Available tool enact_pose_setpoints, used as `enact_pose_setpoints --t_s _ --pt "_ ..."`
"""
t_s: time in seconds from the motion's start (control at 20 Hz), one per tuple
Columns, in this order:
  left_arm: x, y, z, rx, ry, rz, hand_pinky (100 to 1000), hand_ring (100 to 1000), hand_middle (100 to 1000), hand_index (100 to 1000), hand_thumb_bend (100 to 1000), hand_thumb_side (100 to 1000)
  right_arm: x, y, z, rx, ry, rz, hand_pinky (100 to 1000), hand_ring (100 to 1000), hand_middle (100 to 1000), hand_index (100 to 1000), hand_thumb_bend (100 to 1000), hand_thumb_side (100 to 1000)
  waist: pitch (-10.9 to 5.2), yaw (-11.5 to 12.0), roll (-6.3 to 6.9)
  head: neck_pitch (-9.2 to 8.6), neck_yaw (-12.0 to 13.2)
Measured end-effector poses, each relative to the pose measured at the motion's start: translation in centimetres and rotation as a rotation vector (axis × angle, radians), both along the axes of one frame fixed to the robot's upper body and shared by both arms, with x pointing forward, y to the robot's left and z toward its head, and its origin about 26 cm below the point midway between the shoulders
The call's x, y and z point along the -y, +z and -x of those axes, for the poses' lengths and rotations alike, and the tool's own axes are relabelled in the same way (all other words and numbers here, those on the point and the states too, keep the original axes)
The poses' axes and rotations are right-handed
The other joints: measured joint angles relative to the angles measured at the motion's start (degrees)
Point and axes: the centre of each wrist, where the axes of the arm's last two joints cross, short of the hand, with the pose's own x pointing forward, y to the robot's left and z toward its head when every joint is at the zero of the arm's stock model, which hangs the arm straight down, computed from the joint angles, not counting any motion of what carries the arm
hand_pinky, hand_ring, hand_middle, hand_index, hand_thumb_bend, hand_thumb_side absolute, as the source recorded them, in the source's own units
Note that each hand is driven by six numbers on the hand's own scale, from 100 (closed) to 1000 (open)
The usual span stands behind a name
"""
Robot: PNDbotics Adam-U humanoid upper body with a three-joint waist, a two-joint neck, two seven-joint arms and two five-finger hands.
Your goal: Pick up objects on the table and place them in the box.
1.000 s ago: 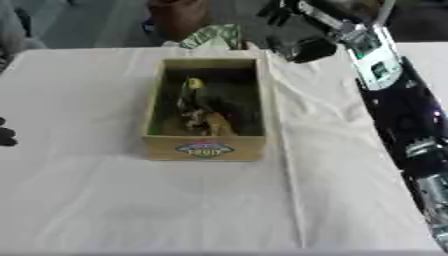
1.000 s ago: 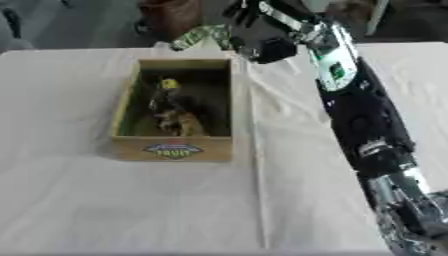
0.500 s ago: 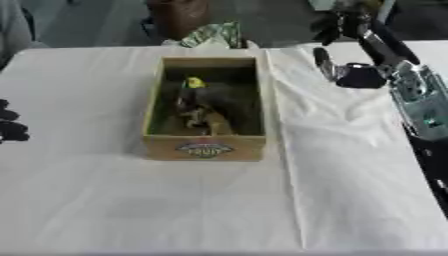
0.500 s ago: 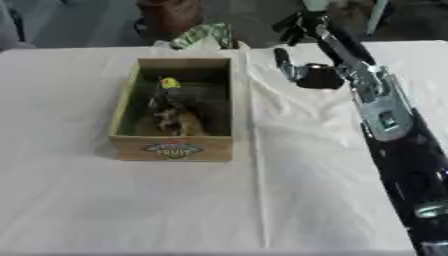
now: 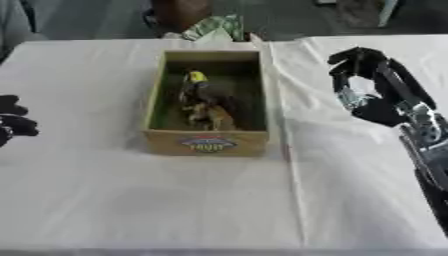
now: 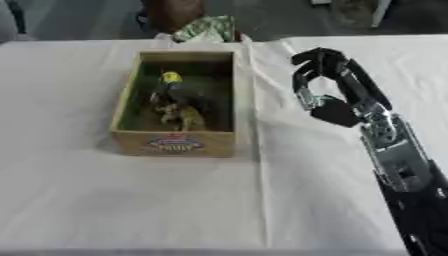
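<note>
Box (image 5: pixel 208 142): a wooden box is seen left of centre on the white table (image 5: pixel 131 200), long axis running away from the robot, printed label on the near wall
Box contents: several small things are seen inside, among them a dark piece with a yellow tip (image 5: pixel 198 76) toward the far end and a tan piece (image 5: pixel 213 116) nearer; their kinds cannot be made out
Remaining object: a green-and-white crumpled thing (image 6: pixel 206 27) is seen at the table's far edge, just beyond the box's far wall; no other loose object is seen on the cloth
Right hand (image 6: pixel 322 85): held above the table to the right of the box, fingers curled over toward the thumb, nothing seen held between them
Left hand (image 5: pixel 12 120): shown only at the left edge of the left eye view, held well above the table, apart from the box; whether its fingers are spread or curled cannot be told
Key relation: the green-and-white thing lies forward and to the left of the right hand, beyond the box's far right corner; the right hand is judged the nearer of the two, the left hand being well apart from it with the box between
Long axis of object: cannot be told
Judgement on next move: a reach forward and leftward by the right hand is judged to be called for, passing along the box's right wall rather than over it
</note>
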Motion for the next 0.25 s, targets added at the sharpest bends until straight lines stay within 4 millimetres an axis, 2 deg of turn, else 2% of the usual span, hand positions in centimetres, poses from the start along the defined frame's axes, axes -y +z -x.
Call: enact_pose_setpoints --t_s 0.1,0.25 --pt "0.1 -0.1 0.0 -0.004 -0.002 0.004 562 546 550 701 100 900 0.0 -0.2 0.9 -0.035 0.001 -0.039 609 666 691 784 100 472 0.0 -0.02 0.0 0.23 0.01" --pt "0.2 -0.2 0.0 -0.01 -0.006 0.003 562 546 550 700 100 900 0.0 0.5 1.5 -0.063 0.015 -0.086 609 665 690 783 100 473 -0.02 -0.02 -0.1 0.24 0.01"
